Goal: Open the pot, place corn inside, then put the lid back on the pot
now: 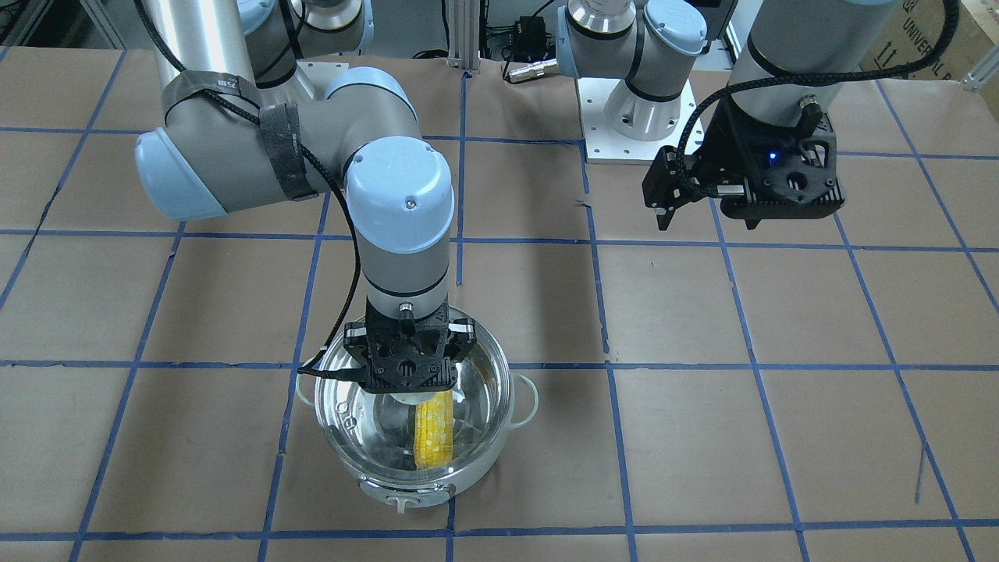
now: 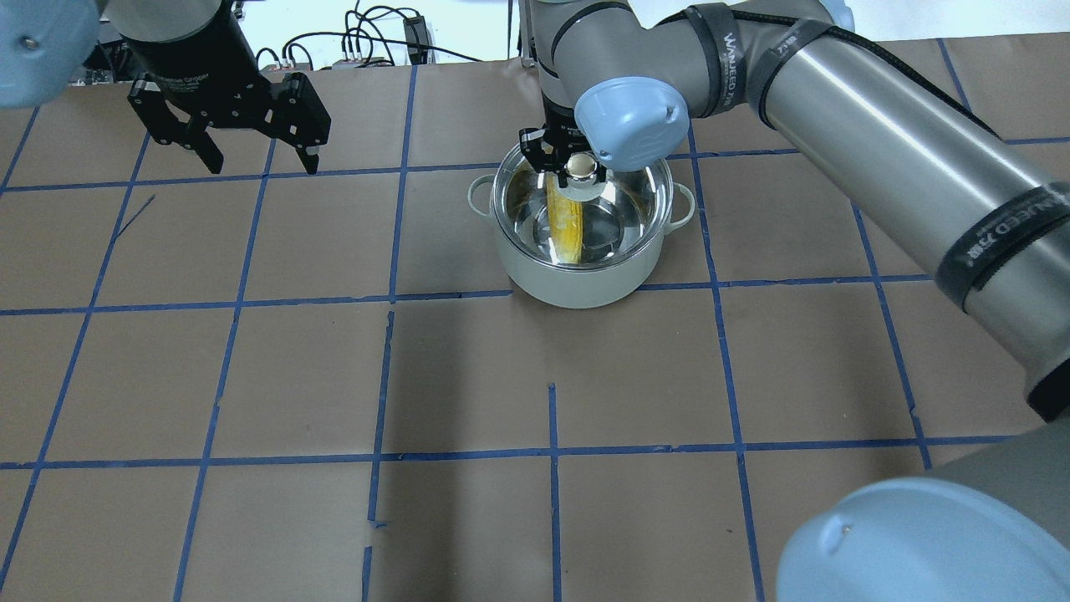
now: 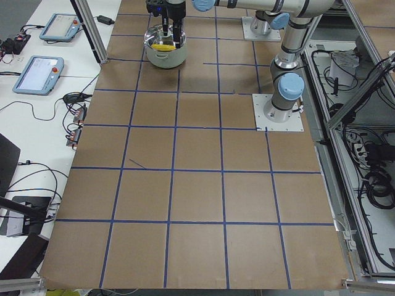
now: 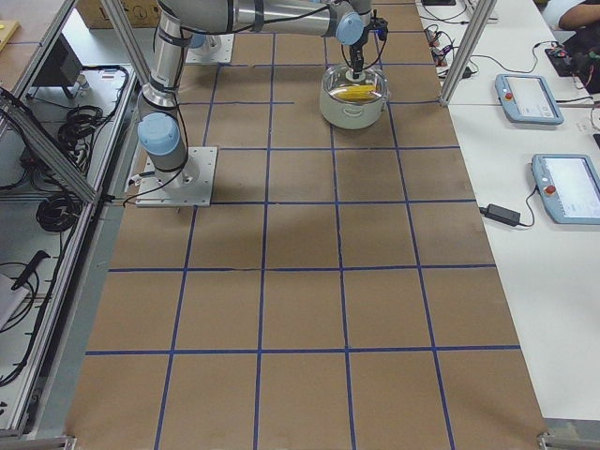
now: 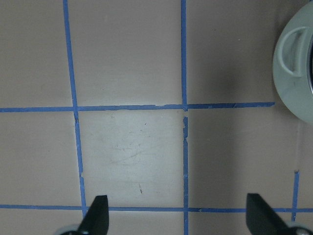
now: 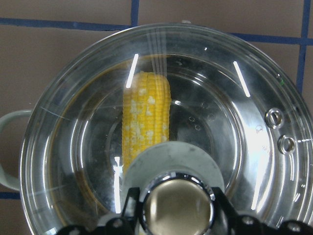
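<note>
The pale mint pot (image 1: 414,478) stands on the table and also shows in the overhead view (image 2: 577,288). The yellow corn (image 1: 434,431) lies inside it, seen through the glass in the right wrist view (image 6: 145,117). The clear glass lid (image 6: 239,127) covers the pot's mouth and looks level with the rim. My right gripper (image 6: 177,210) is straight above the pot, shut on the lid's pale knob (image 2: 583,167). My left gripper (image 2: 263,163) is open and empty above bare table, well away from the pot; its fingertips (image 5: 98,215) show in the left wrist view.
The table is brown paper with a blue tape grid (image 2: 389,293). The pot's loop handle (image 5: 293,44) shows at the right edge of the left wrist view. Arm base plates (image 1: 640,125) stand at the robot's side. Tablets (image 4: 530,94) lie on a side bench.
</note>
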Robot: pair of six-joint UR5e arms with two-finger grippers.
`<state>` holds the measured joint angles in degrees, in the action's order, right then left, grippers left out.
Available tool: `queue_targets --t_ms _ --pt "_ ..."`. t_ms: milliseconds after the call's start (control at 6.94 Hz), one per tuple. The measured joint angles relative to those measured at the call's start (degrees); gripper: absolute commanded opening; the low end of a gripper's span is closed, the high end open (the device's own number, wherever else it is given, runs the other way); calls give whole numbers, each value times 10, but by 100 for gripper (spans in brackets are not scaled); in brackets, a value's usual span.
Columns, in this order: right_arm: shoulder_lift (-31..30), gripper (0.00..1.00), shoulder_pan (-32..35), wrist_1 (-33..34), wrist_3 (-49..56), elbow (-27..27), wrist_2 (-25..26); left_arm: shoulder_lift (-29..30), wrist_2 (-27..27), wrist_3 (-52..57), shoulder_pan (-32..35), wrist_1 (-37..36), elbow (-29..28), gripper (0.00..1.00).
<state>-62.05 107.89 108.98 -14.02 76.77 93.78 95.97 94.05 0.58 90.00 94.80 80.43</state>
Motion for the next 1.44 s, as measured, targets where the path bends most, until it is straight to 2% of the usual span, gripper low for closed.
queue_targets --t_ms 144,288,432,1152,1440 --pt "0 31 0 1 0 0 0 -1 0 0 0 1 0 100" --pt "1 78 0 1 1 0 -1 -1 -1 0 0 2 0 100" --pt "1 100 0 1 3 1 -1 -1 -1 -1 0 3 0 100" --pt "-1 100 -1 -5 8 -7 -4 -2 -2 -1 0 4 -1 100" --pt "-7 100 -17 -28 27 -29 -4 -3 -2 -1 -1 4 -1 100"
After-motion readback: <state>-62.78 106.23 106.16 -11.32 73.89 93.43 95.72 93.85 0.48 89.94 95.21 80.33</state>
